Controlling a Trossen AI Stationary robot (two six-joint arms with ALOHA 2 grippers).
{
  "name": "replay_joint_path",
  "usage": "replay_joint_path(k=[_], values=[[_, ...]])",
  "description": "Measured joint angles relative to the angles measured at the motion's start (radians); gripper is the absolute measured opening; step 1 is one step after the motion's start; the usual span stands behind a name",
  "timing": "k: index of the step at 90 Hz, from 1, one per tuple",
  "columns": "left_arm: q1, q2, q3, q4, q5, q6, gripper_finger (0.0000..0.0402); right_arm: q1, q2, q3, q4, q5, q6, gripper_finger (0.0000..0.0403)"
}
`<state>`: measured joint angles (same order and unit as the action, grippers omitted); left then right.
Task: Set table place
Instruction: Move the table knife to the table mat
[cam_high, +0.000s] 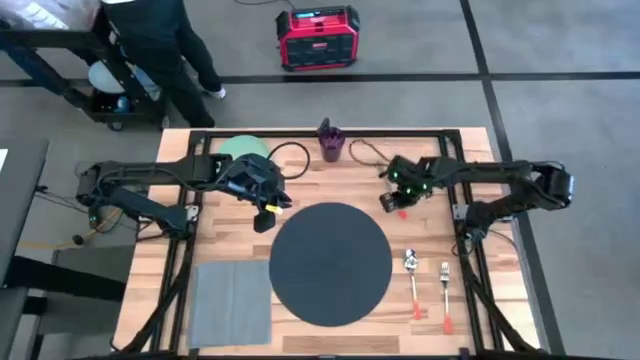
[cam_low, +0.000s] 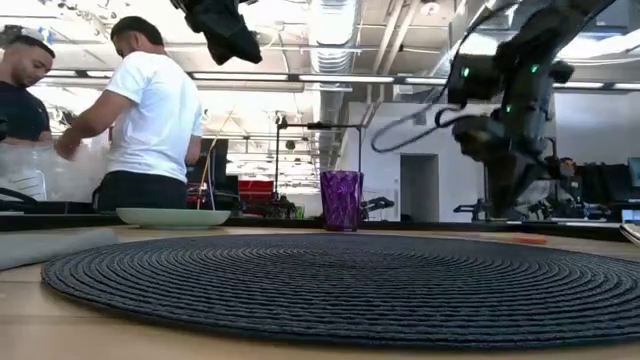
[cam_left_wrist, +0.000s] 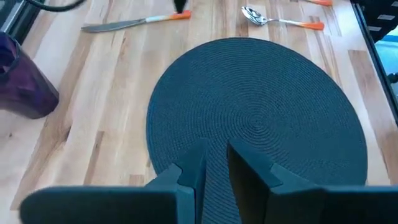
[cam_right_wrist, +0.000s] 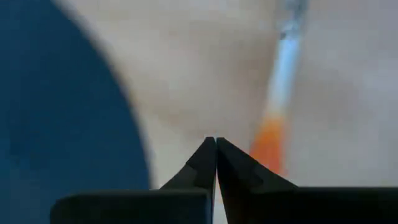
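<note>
The big round dark grey mat (cam_high: 330, 263) lies flat in the middle of the wooden desk (cam_high: 300, 180). A grey napkin (cam_high: 231, 302) lies near it at the front left, and a spoon (cam_high: 411, 270) and fork (cam_high: 446, 290) with orange handles lie to its right.

The left gripper (cam_left_wrist: 214, 163) hangs over the mat's far left edge, its jaws a little apart and empty. The right gripper (cam_right_wrist: 215, 144) is low over the bare wood by the mat's far right edge, jaws pressed together on nothing, just beside a knife (cam_left_wrist: 134, 23) with an orange handle (blurry up close).

At the back stand a pale green plate (cam_high: 243, 148), partly hidden by the left arm, and a purple cup (cam_low: 341, 199). Beyond the desk are two people (cam_low: 150, 115).
</note>
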<state>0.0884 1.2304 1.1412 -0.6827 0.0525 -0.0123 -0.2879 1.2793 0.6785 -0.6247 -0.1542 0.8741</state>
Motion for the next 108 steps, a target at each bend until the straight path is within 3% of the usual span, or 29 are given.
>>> replay_joint_path(k=[12, 21, 27, 42, 78, 108], values=[[0.0, 0.0, 0.0, 0.0, 0.0, 0.006, 0.0047, 0.171, -0.018, 0.002, 0.04, 0.136, 0.107, 0.0], [0.0, 0.0, 0.0, 0.0, 0.0, 0.019, 0.0047, 0.186, -0.02, 0.002, 0.04, 0.263, 0.12, 0.0001], [0.0, 0.0, 0.0, 0.001, 0.0, 0.019, 0.0047, 0.148, -0.008, 0.003, 0.036, 0.252, 0.077, 0.0005], [0.0, 0.0, 0.0, 0.001, -0.001, 0.04, 0.0047, 0.012, 0.038, 0.003, 0.017, 0.114, -0.086, 0.0048], [0.0, 0.0, 0.0, -0.001, 0.0, 0.025, 0.0047, -0.248, 0.083, 0.004, 0.002, 0.075, -0.276, 0.0199], [0.0, 0.0, 0.0, 0.0, -0.001, 0.016, 0.0047, -0.234, 0.295, 0.018, 0.07, 0.088, -0.298, 0.0201]])
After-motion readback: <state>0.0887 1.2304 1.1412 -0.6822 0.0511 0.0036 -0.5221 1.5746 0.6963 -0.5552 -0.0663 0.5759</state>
